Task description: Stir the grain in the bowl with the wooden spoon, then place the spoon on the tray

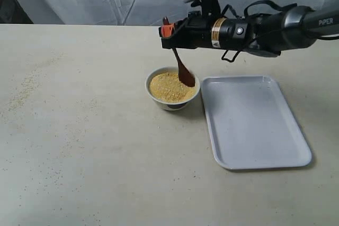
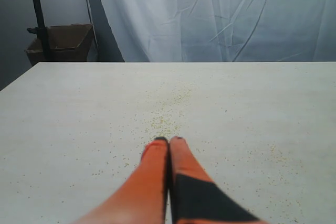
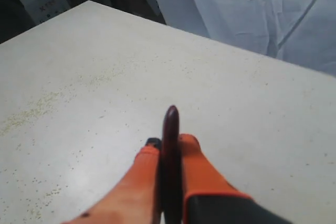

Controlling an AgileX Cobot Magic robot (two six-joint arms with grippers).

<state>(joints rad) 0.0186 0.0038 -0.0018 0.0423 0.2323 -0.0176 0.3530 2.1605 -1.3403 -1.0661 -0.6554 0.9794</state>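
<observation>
The right pincer (image 1: 167,28) hangs above the bowl (image 1: 175,105), clamped on the top end of the wooden spoon (image 1: 183,71), whose handle slopes down so that the oval head dips into the grain (image 1: 167,88) at the bowl's far-right edge. The tray (image 1: 254,123) lies flat on the counter (image 1: 79,130) just beside the bowl, with nothing on it. The left pincer (image 2: 169,141) is pressed shut on nothing, with no bowl in its own view, only stray granules on the counter beneath it. The spoon looks light and stiff, but its glossy finish is likely slippery, and a grip this high on the slim handle could let it swivel between the pads if the head drags hard. The grain is loose and heaped near the rim, so it would spill with any brisk sweep. The small bowl seems light enough to slide when pushed sideways, so slow, shallow strokes suit this stage.
</observation>
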